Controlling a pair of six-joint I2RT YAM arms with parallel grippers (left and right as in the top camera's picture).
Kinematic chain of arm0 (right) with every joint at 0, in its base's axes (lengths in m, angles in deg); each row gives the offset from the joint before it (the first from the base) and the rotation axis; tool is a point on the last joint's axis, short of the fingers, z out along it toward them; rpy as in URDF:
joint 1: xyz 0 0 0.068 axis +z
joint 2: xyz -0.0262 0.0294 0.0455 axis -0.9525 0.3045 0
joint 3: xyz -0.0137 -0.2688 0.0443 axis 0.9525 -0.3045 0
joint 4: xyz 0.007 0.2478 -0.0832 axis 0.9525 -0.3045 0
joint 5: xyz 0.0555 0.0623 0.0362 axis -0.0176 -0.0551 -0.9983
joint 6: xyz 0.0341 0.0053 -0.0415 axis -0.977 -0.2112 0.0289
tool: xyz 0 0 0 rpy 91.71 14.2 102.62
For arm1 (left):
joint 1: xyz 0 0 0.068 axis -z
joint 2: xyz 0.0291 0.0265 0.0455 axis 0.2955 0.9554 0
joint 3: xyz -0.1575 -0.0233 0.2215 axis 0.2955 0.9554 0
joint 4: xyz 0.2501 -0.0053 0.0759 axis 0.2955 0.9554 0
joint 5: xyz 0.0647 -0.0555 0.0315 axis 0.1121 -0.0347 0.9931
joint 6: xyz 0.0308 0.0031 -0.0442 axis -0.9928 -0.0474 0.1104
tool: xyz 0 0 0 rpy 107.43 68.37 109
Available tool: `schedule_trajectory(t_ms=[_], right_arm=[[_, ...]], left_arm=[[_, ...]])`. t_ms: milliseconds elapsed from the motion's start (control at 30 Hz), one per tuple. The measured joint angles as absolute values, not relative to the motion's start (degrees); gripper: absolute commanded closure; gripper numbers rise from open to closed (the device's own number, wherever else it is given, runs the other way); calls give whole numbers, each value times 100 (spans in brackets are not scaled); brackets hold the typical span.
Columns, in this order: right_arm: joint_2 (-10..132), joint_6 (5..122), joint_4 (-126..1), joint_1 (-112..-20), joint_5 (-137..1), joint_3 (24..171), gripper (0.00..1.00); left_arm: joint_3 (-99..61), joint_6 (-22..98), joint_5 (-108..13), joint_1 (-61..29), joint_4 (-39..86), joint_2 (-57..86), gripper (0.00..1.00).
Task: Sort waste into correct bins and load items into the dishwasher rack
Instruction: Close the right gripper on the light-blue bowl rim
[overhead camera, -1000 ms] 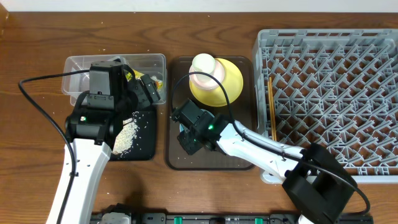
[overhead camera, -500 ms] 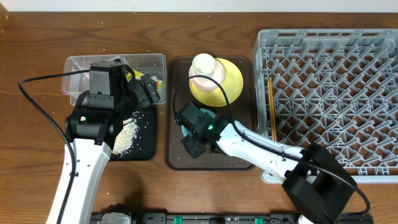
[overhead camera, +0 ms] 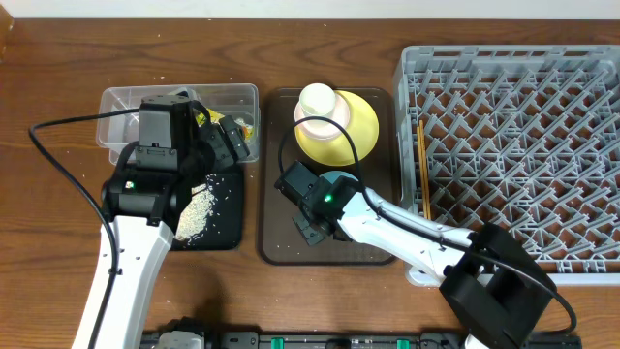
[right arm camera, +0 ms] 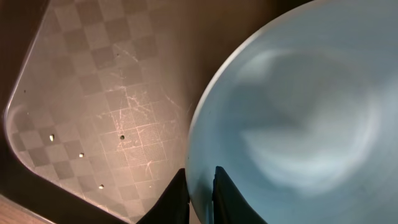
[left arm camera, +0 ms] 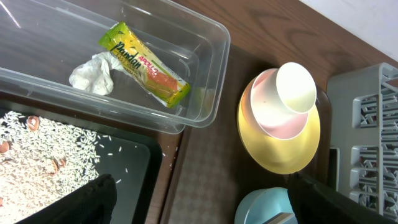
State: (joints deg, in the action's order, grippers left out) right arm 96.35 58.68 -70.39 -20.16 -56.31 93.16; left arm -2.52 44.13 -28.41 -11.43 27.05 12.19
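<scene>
On the brown serving tray [overhead camera: 276, 244], my right gripper [right arm camera: 200, 185] is shut on the rim of the light blue bowl [right arm camera: 298, 118]. From overhead this gripper [overhead camera: 315, 206] covers most of that bowl [overhead camera: 341, 180]. Behind it, the yellow plate [overhead camera: 363, 126] carries the pale pink bowl [left arm camera: 264, 109] and the white cup [left arm camera: 296, 87]. My left gripper [left arm camera: 202, 182] hangs open over the bins' edge, holding nothing. The clear tub [left arm camera: 214, 43] holds the wrapper [left arm camera: 144, 64] and tissue [left arm camera: 92, 72]. Rice [left arm camera: 43, 146] lies in the black tray [left arm camera: 134, 165]. Chopsticks [overhead camera: 422, 170] lie in the rack [overhead camera: 513, 145].
The brown tray has a few crumbs [right arm camera: 81, 154] near its corner. The left arm's cable [overhead camera: 68, 165] loops over the wooden table [overhead camera: 48, 242] at the left. The rack fills the right side.
My right gripper has closed on the blue bowl's rim and shifted slightly right, so more of the bowl shows beside it. The left arm has not moved.
</scene>
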Motion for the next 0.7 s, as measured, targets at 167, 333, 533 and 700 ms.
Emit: schedule_trajectory(t_ms=[167, 333, 533, 700], right_arm=[[9635, 5817, -6945, -2016, -5552, 9316, 79], [9635, 5811, -6928, -2016, -5526, 9316, 78], [9637, 5811, -6928, -2016, -5508, 9316, 78], [9751, 5811, -6917, -2016, -5502, 9316, 79]], left_arm=[[-252, 4413, -2841, -1143, 2703, 1219, 10], [-252, 4413, -2841, -1143, 2703, 1219, 10], [-252, 4413, -2841, -1143, 2703, 1219, 10], [-252, 4413, -2841, -1140, 2703, 1219, 10]])
